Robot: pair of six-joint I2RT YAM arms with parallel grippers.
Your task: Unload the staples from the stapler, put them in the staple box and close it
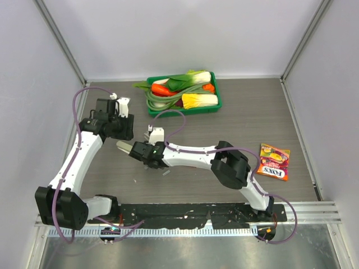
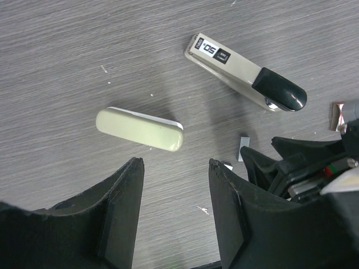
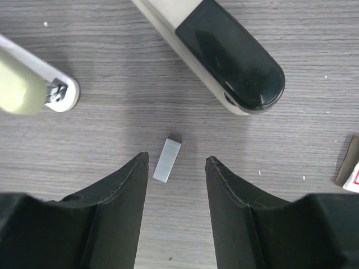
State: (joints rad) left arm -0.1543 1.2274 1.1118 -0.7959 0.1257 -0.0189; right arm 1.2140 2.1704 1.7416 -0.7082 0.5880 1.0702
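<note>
Black fingers of the right gripper [image 3: 176, 167] fill the bottom of its wrist view, spread wide and holding nothing. A short grey strip of staples [image 3: 167, 160] lies flat on the grey wood-grain table [image 3: 101, 45] in the gap just ahead of their tips, and neither finger appears to touch it. The stapler [image 3: 230, 61] lies on its side just beyond that strip, apart from it, with its rounded black end nearest the strip and its grey body running away from it. Off that black end, at the edge of the view, a red-and-white box [image 3: 352, 175] shows only a corner. On the stapler's other side, well apart from it, lies a plain beige stapler [image 3: 22, 87]. The left gripper [image 2: 175, 167] hangs over the table with its fingers also set wide and empty, closer to the beige stapler than to the stapler. From the left wrist, the stapler shows a small black label at the end opposite its black one. In the top view, a green basket [image 1: 216, 102] of vegetables lies close behind the stapler, and a snack packet [image 1: 274, 161] lies far from it.
</note>
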